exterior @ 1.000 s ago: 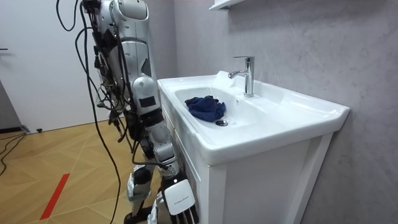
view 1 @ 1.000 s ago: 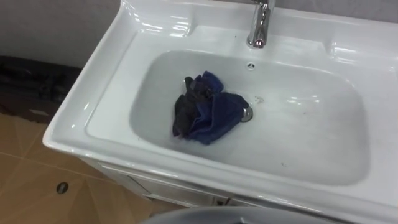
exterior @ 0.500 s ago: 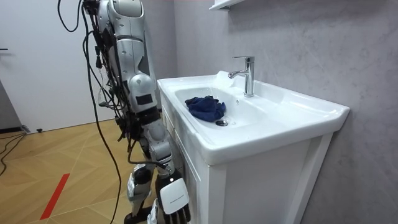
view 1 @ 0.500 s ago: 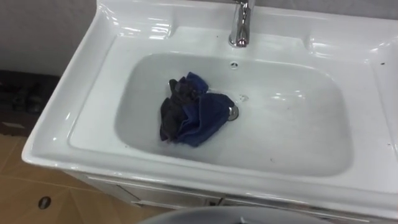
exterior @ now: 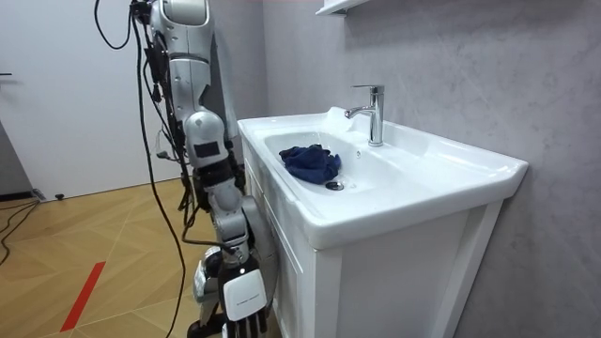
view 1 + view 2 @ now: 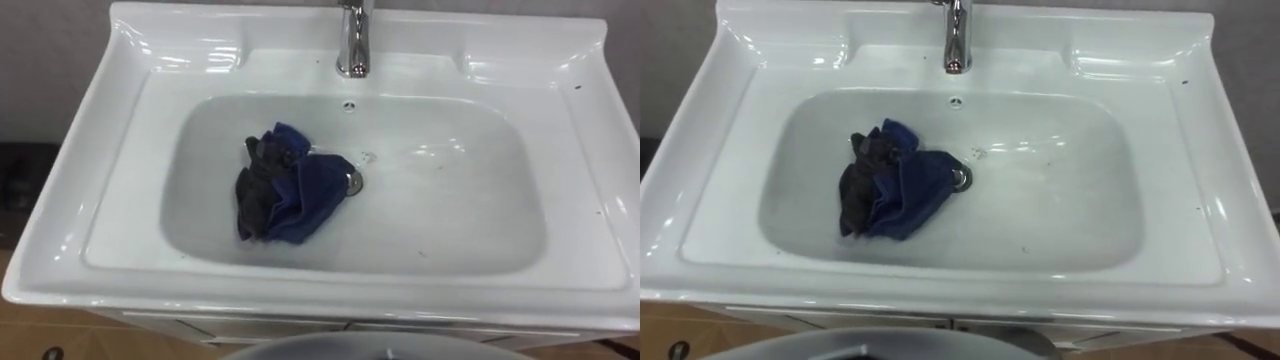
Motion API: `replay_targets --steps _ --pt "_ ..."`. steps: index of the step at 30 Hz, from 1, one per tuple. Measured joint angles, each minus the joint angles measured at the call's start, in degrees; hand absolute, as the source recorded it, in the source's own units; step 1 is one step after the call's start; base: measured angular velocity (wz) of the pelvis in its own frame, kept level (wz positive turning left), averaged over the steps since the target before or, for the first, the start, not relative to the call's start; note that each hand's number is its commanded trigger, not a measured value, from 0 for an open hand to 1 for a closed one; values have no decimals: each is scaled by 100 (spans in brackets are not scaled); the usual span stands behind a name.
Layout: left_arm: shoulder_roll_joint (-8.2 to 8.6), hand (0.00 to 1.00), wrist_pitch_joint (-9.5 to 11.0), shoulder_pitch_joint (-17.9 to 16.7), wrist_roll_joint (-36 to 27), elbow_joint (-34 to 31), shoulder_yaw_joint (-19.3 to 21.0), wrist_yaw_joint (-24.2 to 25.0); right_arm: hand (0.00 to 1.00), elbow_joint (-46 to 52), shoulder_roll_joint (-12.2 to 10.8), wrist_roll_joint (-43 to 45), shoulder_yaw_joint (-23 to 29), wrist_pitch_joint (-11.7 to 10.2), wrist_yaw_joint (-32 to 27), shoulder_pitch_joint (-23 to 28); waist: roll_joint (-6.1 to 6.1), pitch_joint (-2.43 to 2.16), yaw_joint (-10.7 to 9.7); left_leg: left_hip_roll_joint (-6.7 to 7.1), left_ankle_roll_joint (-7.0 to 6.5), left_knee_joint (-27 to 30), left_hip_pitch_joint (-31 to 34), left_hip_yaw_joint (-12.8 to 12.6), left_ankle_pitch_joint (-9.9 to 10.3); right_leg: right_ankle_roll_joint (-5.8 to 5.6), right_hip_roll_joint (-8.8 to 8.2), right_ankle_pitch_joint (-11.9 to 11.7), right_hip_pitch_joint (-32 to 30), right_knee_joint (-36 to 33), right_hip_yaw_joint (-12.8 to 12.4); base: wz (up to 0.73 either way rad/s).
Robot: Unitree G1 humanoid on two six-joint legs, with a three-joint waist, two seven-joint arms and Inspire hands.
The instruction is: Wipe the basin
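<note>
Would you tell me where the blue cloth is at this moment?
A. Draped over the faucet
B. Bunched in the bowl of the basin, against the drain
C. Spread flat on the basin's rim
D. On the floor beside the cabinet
B: the blue cloth lies crumpled in the bowl of the basin, its edge touching the drain.

Cloth (image 6: pixel 285 185) crumpled in basin (image 6: pixel 470 200)

Top of faucet (image 6: pixel 352 45) cut off, drain (image 6: pixel 354 182) half under cloth (image 6: pixel 288 190)
</note>
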State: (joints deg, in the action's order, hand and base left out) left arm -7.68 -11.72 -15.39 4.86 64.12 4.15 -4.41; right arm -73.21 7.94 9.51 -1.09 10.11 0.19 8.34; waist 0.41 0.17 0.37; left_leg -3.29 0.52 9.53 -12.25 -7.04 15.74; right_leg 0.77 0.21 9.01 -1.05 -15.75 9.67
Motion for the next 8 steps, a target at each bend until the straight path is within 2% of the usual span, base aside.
replay_targets --steps 8 --pt "-9 0 -93 207 497 1 -22 166 0 3 0 3 -24 80 39 -48 4 0 -14 -11 -17 -122 -5 -21 31 2 25 -64 -31 -6 -5 -1"
